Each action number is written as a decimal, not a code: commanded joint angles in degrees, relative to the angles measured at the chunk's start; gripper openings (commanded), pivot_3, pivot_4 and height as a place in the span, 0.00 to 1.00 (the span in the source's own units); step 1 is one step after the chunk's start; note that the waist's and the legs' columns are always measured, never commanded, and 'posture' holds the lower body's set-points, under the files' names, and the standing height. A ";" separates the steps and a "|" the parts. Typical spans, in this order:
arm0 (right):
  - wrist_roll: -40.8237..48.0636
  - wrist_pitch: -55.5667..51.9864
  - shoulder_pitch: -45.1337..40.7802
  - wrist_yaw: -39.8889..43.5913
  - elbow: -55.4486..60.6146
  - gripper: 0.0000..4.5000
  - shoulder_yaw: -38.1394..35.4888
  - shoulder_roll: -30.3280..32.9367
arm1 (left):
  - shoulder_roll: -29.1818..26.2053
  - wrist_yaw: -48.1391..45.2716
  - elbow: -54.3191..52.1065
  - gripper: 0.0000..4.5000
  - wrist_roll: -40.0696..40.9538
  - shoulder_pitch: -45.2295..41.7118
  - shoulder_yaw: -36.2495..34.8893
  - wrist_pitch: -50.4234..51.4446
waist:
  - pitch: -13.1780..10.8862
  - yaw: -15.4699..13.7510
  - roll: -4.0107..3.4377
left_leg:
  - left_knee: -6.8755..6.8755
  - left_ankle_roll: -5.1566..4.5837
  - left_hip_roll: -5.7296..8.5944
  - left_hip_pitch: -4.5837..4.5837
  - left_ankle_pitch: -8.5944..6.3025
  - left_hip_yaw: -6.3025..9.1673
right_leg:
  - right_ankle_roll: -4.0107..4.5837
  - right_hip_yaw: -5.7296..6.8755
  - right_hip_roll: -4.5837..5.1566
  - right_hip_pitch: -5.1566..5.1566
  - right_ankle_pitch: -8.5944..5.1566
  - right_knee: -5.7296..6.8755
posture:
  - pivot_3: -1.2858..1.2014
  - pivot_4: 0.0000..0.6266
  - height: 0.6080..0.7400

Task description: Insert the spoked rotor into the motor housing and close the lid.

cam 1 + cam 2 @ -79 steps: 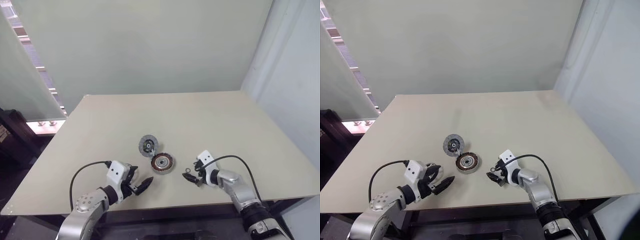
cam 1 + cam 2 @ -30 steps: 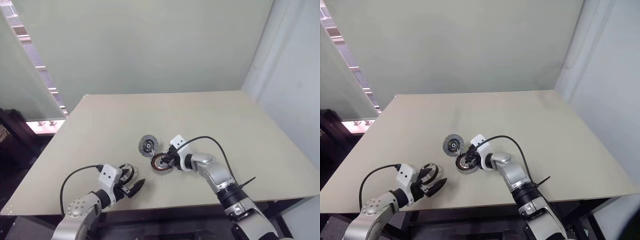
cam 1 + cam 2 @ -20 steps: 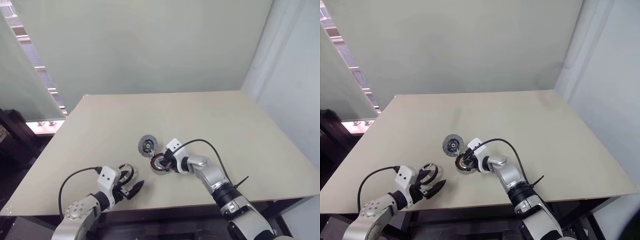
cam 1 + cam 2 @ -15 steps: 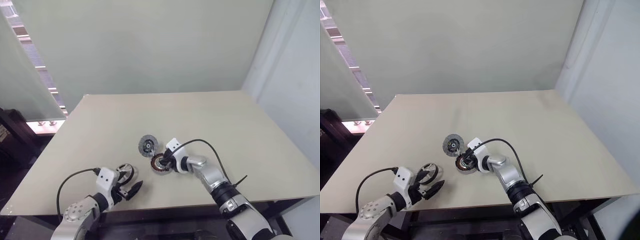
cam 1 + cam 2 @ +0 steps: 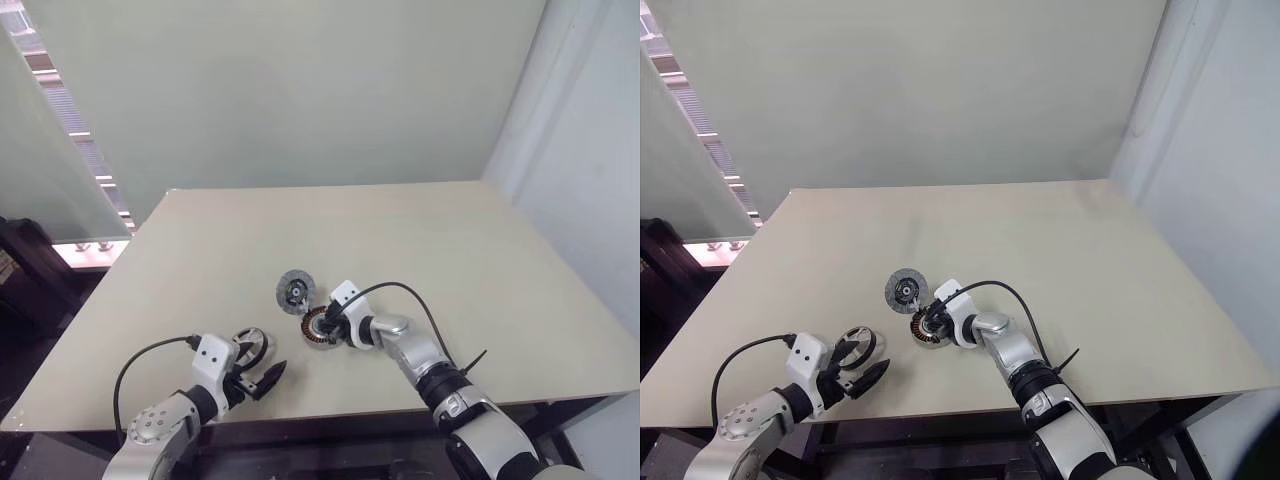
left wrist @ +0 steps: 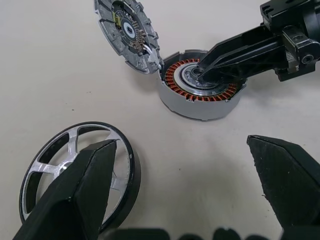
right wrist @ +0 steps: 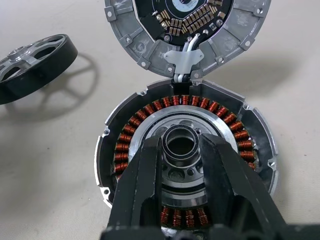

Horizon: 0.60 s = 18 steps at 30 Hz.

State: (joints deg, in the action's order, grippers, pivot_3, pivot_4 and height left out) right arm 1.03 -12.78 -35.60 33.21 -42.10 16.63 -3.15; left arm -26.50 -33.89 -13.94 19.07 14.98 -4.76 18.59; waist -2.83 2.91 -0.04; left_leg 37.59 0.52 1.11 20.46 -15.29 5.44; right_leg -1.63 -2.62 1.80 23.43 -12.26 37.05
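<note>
Currently your right gripper (image 7: 181, 150) is pinching the small dark hub ring (image 7: 180, 143) at the centre of the motor housing (image 6: 202, 85), probably seating or steadying it before the rotor goes in. The housing is sitting mid-table (image 5: 420, 250), its lid (image 7: 187, 22) lying open on the far side, joined to it by short wires. Your left gripper (image 6: 185, 192) is waiting with fingers spread wide, beside the spoked rotor (image 6: 75, 172), which is lying tilted near the table's front edge, well placed for pickup.

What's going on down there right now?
Left gripper open beside black spoked rotor. Right gripper pinching hub of copper-wound motor housing. Round grey lid open. Nothing blocking.
</note>
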 commanded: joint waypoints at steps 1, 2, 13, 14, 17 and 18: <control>-0.27 0.85 -1.61 0.42 0.55 0.18 -0.73 -0.35 | -0.08 0.10 -2.64 1.00 0.25 -0.48 -0.89 -0.75 | 0.00 0.00 0.00 | 0.00 0.00 0.00 -0.01 0.00 0.00 | 0.00 0.00 0.00 0.00 0.00 0.00 | 0.52 0.00 1.00; -0.40 0.84 -1.59 0.34 0.52 0.18 -0.72 -0.33 | -0.09 0.13 -2.68 1.00 0.27 -0.48 -0.89 -0.72 | 0.00 0.01 -0.01 | 0.00 0.00 0.00 -0.02 0.00 0.00 | 0.00 0.00 0.00 0.00 0.00 0.00 | 0.52 0.00 1.00; -1.64 0.27 -1.72 0.55 0.26 0.18 -0.60 0.13 | 0.00 0.22 -2.75 1.00 0.30 -0.72 -0.60 -0.50 | 0.00 0.01 -0.01 | 0.00 0.00 -0.01 -0.03 0.00 -0.01 | 0.00 0.00 0.00 -0.02 0.00 0.00 | 0.52 0.00 1.00; -1.68 0.24 -1.73 0.57 0.26 0.18 -0.63 0.14 | 0.02 0.23 -2.76 1.00 0.29 -0.76 -0.54 -0.47 | 0.00 0.01 -0.01 | 0.00 0.00 -0.01 -0.03 0.00 -0.01 | 0.00 0.00 0.00 -0.02 0.00 0.00 | 0.52 0.00 1.00; -1.83 0.22 -1.71 0.61 0.29 0.18 -0.68 0.13 | 0.08 0.26 -2.79 1.00 0.26 -0.82 -0.40 -0.43 | 0.00 0.01 -0.01 | 0.00 0.00 -0.01 -0.04 0.00 -0.01 | 0.00 0.00 0.00 -0.02 0.00 0.00 | 0.52 0.00 1.00; -1.89 0.22 -1.71 0.61 0.29 0.18 -0.70 0.13 | 0.10 0.28 -2.80 1.00 0.24 -0.86 -0.35 -0.41 | 0.00 0.01 -0.01 | 0.00 0.00 -0.01 -0.04 0.00 -0.01 | 0.00 0.00 0.00 -0.02 0.00 0.00 | 0.52 0.00 1.00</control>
State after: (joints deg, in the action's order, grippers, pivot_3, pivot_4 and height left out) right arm -0.67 -12.67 -35.82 33.82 -42.16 16.64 -3.05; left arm -26.47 -33.71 -13.96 19.07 14.96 -4.74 18.60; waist -2.82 2.92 -0.05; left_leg 37.59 0.52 1.10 20.42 -15.29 5.44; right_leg -1.63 -2.62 1.80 23.41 -12.26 37.05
